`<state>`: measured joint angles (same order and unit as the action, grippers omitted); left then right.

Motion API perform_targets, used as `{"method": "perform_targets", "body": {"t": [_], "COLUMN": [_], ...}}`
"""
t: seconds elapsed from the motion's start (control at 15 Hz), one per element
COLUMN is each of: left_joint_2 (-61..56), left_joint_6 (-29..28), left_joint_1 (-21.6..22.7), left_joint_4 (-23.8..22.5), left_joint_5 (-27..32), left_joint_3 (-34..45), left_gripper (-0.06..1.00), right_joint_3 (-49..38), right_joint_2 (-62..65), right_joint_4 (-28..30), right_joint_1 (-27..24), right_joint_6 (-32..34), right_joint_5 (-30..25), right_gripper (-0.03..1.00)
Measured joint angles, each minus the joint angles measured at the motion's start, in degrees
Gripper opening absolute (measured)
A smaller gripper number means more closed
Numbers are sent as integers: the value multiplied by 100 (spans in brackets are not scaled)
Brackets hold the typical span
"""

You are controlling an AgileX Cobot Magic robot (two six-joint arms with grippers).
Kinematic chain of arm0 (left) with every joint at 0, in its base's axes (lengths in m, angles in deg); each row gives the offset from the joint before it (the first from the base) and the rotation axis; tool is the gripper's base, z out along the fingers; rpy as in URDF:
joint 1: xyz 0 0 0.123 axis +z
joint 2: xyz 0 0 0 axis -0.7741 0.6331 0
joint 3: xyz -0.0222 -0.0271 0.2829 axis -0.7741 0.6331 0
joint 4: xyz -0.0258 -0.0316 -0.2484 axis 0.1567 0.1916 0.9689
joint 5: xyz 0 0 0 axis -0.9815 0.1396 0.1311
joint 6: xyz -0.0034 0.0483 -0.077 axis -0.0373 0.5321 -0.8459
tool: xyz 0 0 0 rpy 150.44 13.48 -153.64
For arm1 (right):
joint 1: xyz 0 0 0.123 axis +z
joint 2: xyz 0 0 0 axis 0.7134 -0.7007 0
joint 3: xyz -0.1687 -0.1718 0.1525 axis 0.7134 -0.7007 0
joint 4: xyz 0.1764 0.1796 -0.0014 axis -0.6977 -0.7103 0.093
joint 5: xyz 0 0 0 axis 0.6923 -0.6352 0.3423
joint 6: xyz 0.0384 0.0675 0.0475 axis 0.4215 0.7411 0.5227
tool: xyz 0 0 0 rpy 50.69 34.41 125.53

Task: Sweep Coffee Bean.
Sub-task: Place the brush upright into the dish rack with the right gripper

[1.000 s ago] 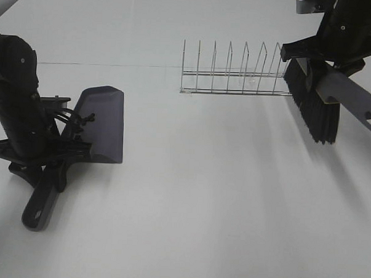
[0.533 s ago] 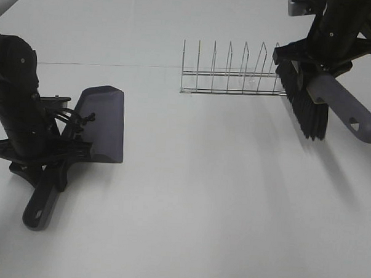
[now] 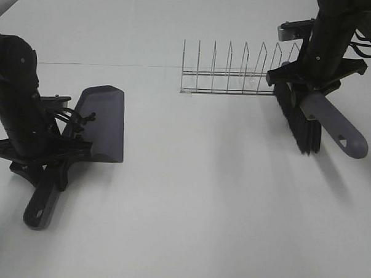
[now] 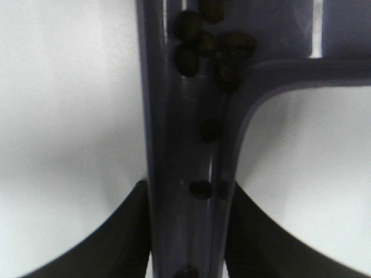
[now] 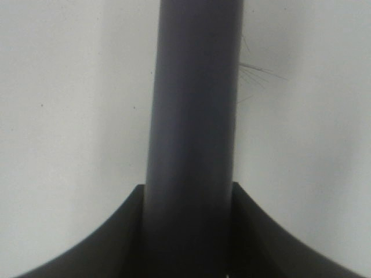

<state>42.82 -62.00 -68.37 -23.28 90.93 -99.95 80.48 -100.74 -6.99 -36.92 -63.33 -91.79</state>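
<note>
The grey-purple dustpan (image 3: pixel 103 124) rests on the white table at the left, its handle (image 3: pixel 40 203) pointing toward the front. My left gripper (image 3: pixel 52 151) is shut on that handle. In the left wrist view several dark coffee beans (image 4: pixel 210 45) lie in the dustpan's hollow handle (image 4: pixel 185 145). My right gripper (image 3: pixel 308 80) is shut on the brush handle (image 3: pixel 334 127) at the right. The black bristles (image 3: pixel 297 122) point down by the table. The right wrist view shows only the brush handle (image 5: pixel 194 127) between the jaws.
A wire rack (image 3: pixel 234 76) stands at the back middle, just left of the brush. A table seam runs across the back.
My right arm has carried the brush leftward and down, close to the rack's right end. The left arm and dustpan have not moved.
</note>
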Motion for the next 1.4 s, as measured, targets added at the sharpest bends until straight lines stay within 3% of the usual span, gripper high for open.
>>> {"method": "perform_targets", "body": {"t": [0.67,0.8,1.13,1.4], "left_joint_2": [0,0,0,0], "left_joint_6": [0,0,0,0], "left_joint_1": [0,0,0,0], "left_joint_4": [0,6,11,11], "left_joint_5": [-17,-23,-23,-23], "left_joint_3": [0,0,0,0], "left_gripper": [32,32,32,32], "right_joint_3": [40,384,1541,1627], "right_joint_2": [-92,-252,-940,-1014], "right_joint_4": [264,252,132,115], "right_joint_1": [-120,-241,-264,-258], "right_joint_6": [424,390,212,212], "right_joint_5": [1541,1518,670,550], "right_gripper": [28,28,28,28]}}
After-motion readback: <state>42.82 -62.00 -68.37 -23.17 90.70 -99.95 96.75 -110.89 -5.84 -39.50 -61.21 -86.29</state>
